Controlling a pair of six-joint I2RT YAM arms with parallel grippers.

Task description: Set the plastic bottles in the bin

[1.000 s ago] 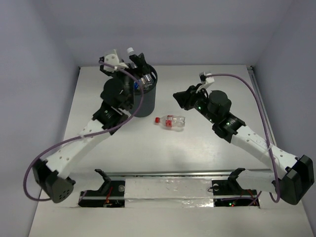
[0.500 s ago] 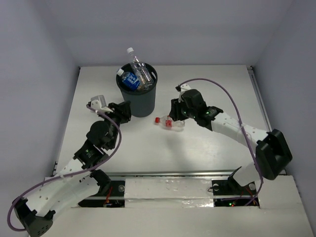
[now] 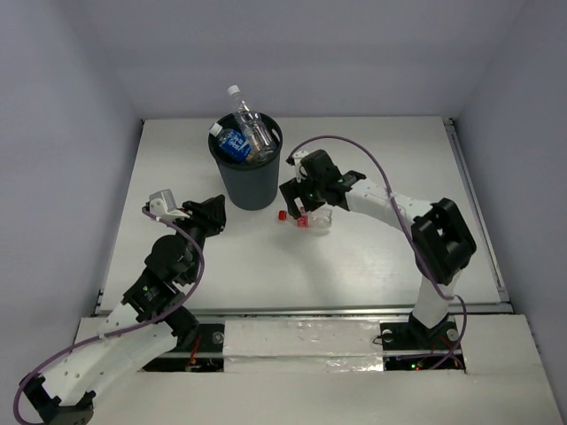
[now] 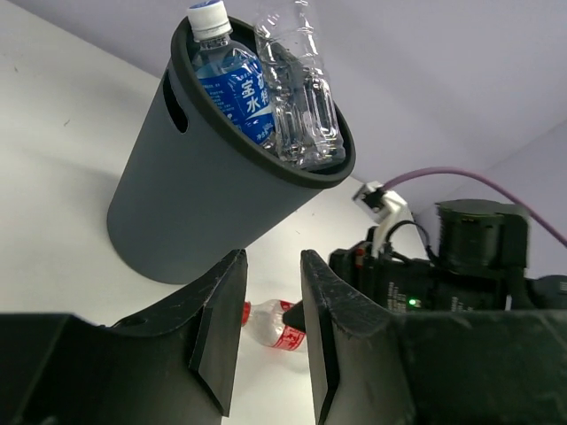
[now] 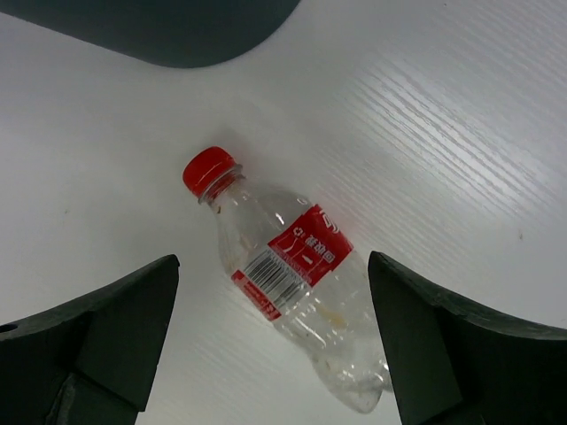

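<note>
Beside the black bin (image 3: 250, 181), the right hand (image 5: 270, 270) hangs spread wide over a red-capped bottle (image 5: 297, 283) lying on the white counter (image 3: 372, 257); the left hand (image 4: 271, 266) is pinched narrow, empty.

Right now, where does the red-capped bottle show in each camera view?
Top external: the red-capped bottle lies near the centre, just right of the bin.
Left wrist: low centre, beneath the bin's base.
Right wrist: middle of the picture, cap toward upper left.
Shared landmark: the bin, only a dark edge in the right wrist view.
</note>
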